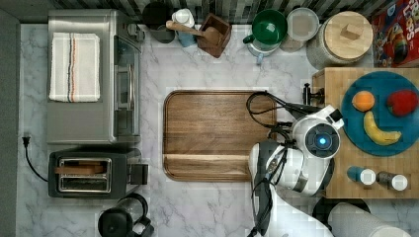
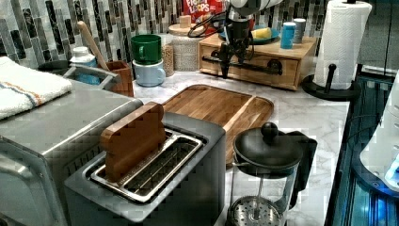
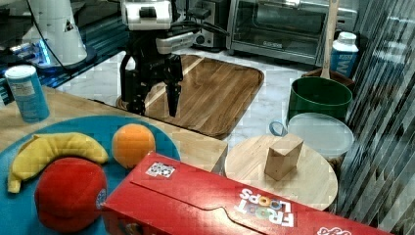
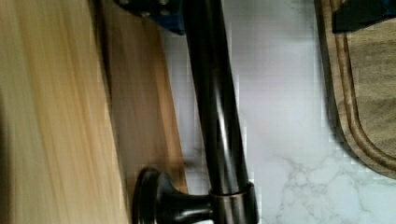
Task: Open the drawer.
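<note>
The gripper [image 2: 233, 59] is hanging with its fingers apart on either side of the black bar handle [image 4: 217, 116] of the drawer [image 2: 256, 70], which is sitting in a wooden box at the counter's [image 1: 217, 207] edge, on the top view's right. A wooden tray [image 1: 212, 133] is lying just beside the drawer front. A blue plate [image 1: 356, 131] of fruit and two shakers [image 1: 378, 177] are resting on the box, with a paper towel roll [image 2: 341, 40] nearby.

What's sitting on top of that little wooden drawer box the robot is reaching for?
On the wooden box sits a blue plate holding an orange, a banana and a red fruit, plus two shakers. The robot arm hides part of the top.
</note>
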`<state>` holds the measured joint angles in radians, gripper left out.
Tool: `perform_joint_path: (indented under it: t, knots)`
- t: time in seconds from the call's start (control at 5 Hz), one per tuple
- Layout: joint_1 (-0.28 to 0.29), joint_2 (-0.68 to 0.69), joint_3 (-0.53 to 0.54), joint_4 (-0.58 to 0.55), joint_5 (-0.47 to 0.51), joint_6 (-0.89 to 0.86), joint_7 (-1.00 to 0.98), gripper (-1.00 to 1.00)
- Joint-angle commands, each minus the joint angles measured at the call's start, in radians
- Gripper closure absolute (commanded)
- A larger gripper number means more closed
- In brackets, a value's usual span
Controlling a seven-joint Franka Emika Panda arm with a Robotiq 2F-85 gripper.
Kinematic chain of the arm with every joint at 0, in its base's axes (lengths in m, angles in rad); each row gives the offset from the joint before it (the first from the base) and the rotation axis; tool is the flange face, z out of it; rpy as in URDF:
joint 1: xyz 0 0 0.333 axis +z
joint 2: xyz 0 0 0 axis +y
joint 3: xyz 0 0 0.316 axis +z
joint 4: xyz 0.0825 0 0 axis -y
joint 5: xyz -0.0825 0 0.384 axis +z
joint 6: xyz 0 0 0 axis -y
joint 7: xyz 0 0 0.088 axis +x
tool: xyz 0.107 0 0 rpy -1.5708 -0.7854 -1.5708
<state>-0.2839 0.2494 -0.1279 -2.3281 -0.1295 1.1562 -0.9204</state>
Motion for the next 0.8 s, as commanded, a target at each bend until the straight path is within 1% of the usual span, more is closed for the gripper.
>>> perform_joint_path:
  t: [0.2,0.4,0.6,0.8]
  knots:
    - [0.211,-0.04,0.156,0.009,-0.05,-0.016,0.161,-1.0]
    - [0.227,-0.049,0.186,-0.004,-0.039,-0.021,0.159,-1.0]
    - [0.244,-0.072,0.204,-0.003,-0.05,-0.096,0.228,-1.0]
    - [0.234,-0.09,0.236,0.0,0.011,-0.16,0.238,-1.0]
